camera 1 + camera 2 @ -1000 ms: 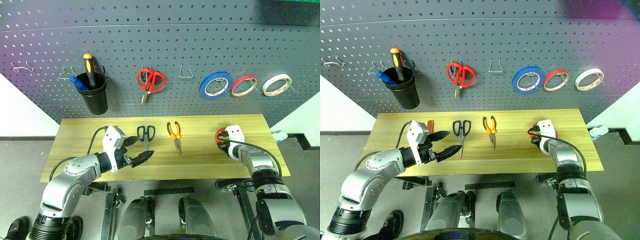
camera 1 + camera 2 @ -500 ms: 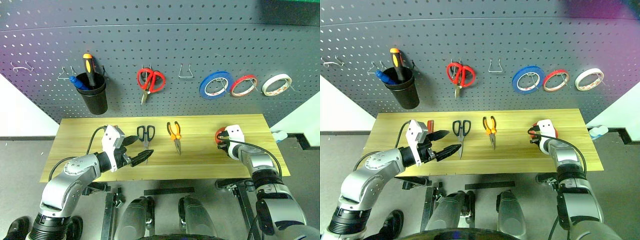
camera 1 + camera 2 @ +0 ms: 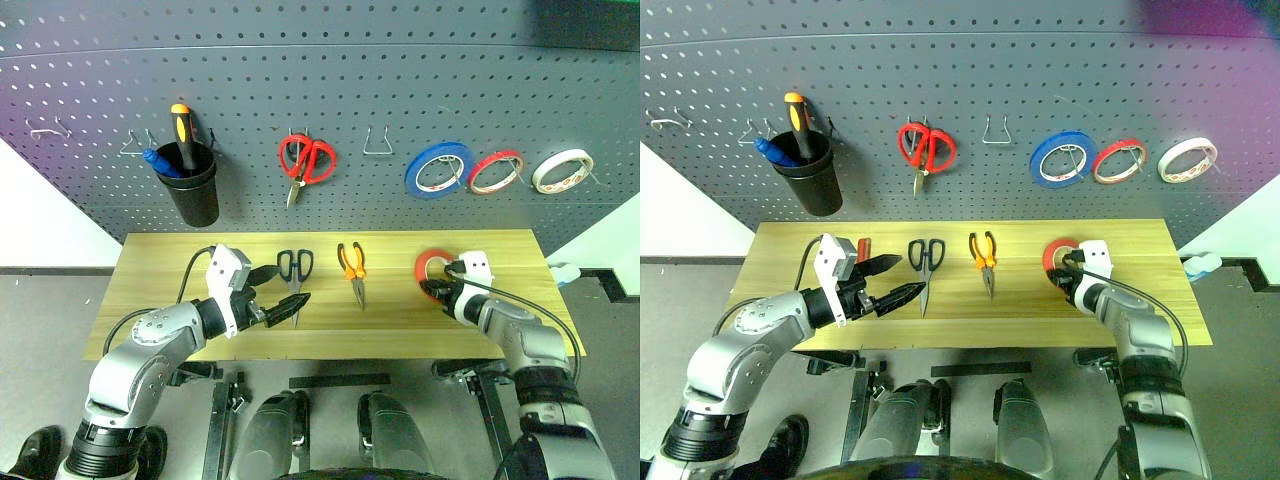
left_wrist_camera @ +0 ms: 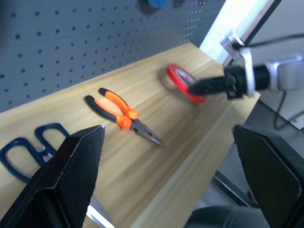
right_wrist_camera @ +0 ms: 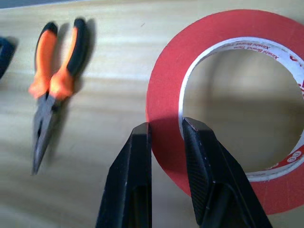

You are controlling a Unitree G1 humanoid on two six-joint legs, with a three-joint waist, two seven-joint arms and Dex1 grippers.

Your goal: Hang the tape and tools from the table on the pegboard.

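hand, right (image 5: 166, 135) — clamped on tape (image 5: 228, 95) wall, angled down; left hand (image 3: 902, 280) — spread

Even, bright light; soft shadows under the pliers (image 5: 53, 90). A purple tint stains the upper right of the frame. Left wrist view is blurred.

So the right gripper (image 3: 437, 290) has pulled back toward the robot and a bit left, rolling its wrist as it went. The red tape roll (image 3: 432, 266) came along with it, clamped by its wall, and now it's tipped up off the bench (image 3: 400, 315) and sits further left, closer to the orange-handled pliers (image 3: 351, 268).
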